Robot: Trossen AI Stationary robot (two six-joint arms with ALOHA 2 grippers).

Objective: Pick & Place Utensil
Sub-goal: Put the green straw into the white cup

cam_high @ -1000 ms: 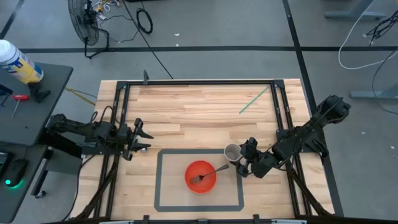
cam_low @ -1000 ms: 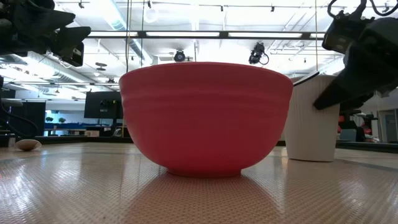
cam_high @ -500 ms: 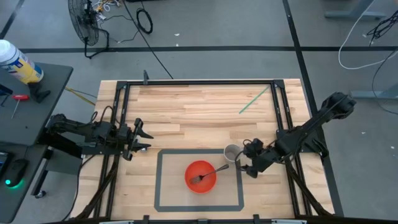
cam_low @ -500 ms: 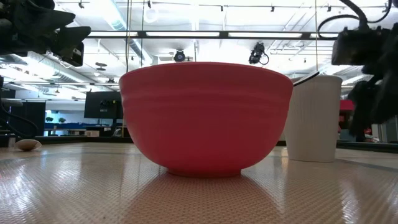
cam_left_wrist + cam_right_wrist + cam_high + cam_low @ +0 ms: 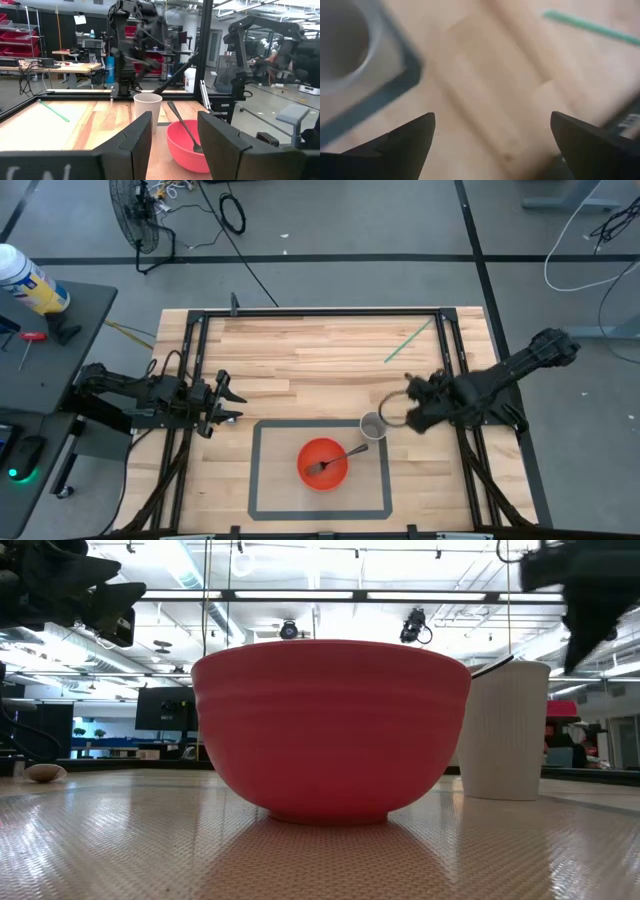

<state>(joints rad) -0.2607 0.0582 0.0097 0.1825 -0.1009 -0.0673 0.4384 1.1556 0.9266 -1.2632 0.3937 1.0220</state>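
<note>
The utensil, a fork (image 5: 334, 461), lies tines-down in the red bowl (image 5: 322, 477), handle leaning out over the rim toward two o'clock, tip pointing at the white cup (image 5: 373, 425) just beside the bowl. Both sit inside the taped mat outline (image 5: 254, 470). My right gripper (image 5: 409, 412) hangs just beyond the cup at its three o'clock, fingers spread wide and empty; in my wrist view the pads (image 5: 405, 140) frame bare wood, the cup rim at one corner and a green straw (image 5: 592, 27) further off. My left gripper (image 5: 224, 405) waits at nine o'clock on the table, well apart from the bowl, jaws partly apart, holding nothing. Risks as I judge them: the handle is thin and raised at a slant, so a descent slightly off line closes on air or clips the bowl rim and skids the bowl across the mat. The cup stands between me and the handle; swinging in low from three o'clock could knock it over. Open jaws this wide could also straddle the rim and the handle together. A grip near the handle's end would let the fork pivot and drop when lifted. The straw at one o'clock is a wrong target to avoid.
</note>
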